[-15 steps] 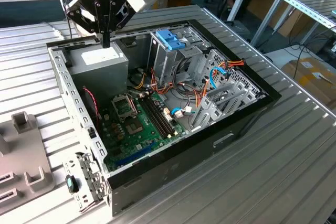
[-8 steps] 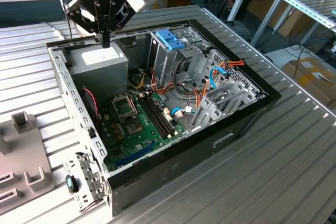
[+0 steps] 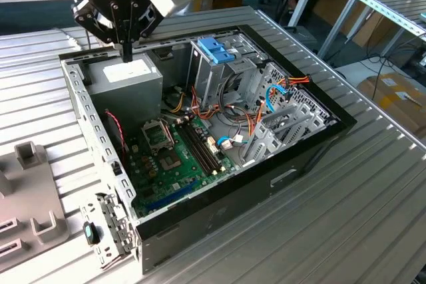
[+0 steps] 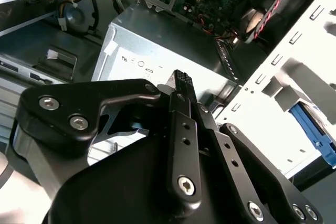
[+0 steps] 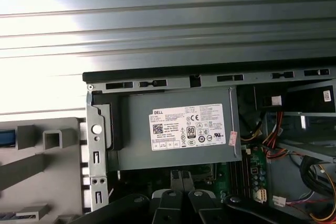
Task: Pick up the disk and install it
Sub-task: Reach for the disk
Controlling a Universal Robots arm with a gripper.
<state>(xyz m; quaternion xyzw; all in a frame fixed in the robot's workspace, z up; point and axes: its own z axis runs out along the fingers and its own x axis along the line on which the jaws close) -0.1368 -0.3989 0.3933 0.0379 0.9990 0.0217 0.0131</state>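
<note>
Gripper [image 3: 126, 53], fingers closed on nothing, above the power supply [image 3: 126, 79].
Disk [image 4: 311, 129], judged by its blue rail, lies just outside the case wall [image 4: 283, 72]; pickup and installation both remain.

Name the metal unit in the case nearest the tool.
The grey power supply with the white label: the tool hangs over it, while the blue-topped drive cage stands apart.

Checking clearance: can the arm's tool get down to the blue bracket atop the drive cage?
Probably yes: the case is open on top, nothing covers the blue bracket, and the tool hangs over the power supply nearby.
</note>
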